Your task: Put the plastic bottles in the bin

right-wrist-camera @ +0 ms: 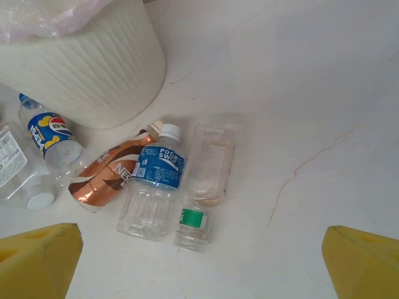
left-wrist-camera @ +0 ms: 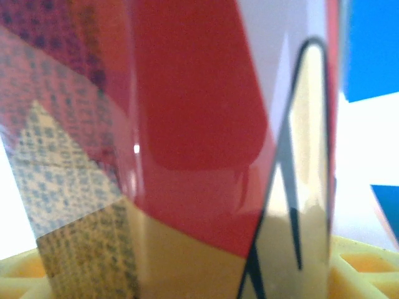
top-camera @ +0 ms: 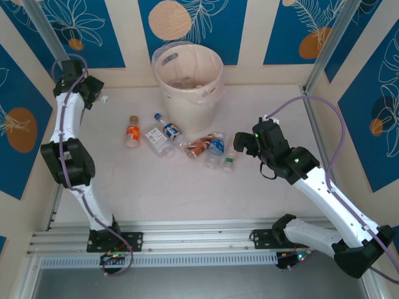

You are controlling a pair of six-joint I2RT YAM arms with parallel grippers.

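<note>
Tabletop (right-wrist-camera: pixel 299 93) bottles (right-wrist-camera: pixel 153 187) lie below the wide-open right gripper (right-wrist-camera: pixel 201 265); left gripper (left-wrist-camera: pixel 193 277) clasps a red-labelled bottle (left-wrist-camera: pixel 193 112).

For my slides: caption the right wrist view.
Open right gripper over a Pocari Sweat bottle lying near the bin.

This is a robotics lab test cell. A white left arm (top-camera: pixel 64 121) and right arm (top-camera: pixel 324 187) are bolted to an aluminium rail (top-camera: pixel 199 240) at the edge of a white tabletop (top-camera: pixel 187 193), enclosed by aluminium posts (top-camera: pixel 43 28) and printed blue-and-cream wall panels (top-camera: pixel 87 31).
</note>
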